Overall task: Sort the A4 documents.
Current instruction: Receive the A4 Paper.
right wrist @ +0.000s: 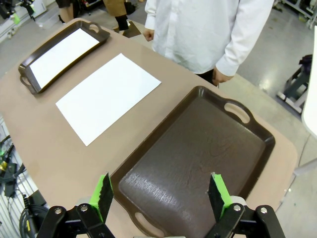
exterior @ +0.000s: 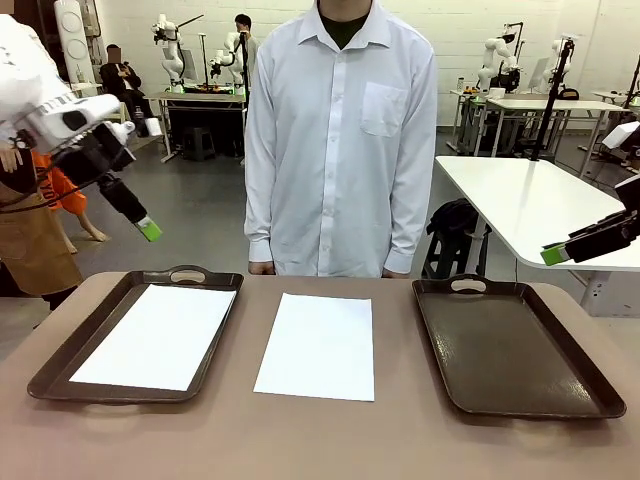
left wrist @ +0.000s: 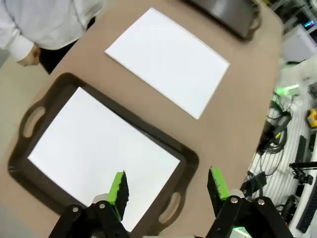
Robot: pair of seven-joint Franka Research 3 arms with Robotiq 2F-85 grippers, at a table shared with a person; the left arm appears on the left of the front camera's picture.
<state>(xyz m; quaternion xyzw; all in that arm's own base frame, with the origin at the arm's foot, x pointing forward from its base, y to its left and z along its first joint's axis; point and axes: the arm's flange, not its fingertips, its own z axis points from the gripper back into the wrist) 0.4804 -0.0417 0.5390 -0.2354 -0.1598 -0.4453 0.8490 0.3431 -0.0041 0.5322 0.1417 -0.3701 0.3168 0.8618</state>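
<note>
One white A4 document (exterior: 318, 346) (left wrist: 167, 60) (right wrist: 108, 96) lies flat on the bare table between the two trays. A second A4 document (exterior: 156, 334) (left wrist: 99, 157) (right wrist: 62, 55) rests inside the left brown tray (exterior: 60, 365) (left wrist: 189, 161) (right wrist: 30, 87). The right brown tray (exterior: 510, 345) (right wrist: 198, 158) holds nothing. My left gripper (exterior: 148, 229) (left wrist: 168, 187) hangs open high above the left tray, nothing between its green pads. My right gripper (exterior: 556, 254) (right wrist: 161, 192) hovers open above the right tray's near end, holding nothing.
A person in a white shirt (exterior: 340, 140) stands at the table's far edge, hands (left wrist: 29, 54) (right wrist: 220, 77) down by the edge. A white side table (exterior: 530, 205) stands behind at right. Bare tabletop (exterior: 320, 440) runs along the near edge.
</note>
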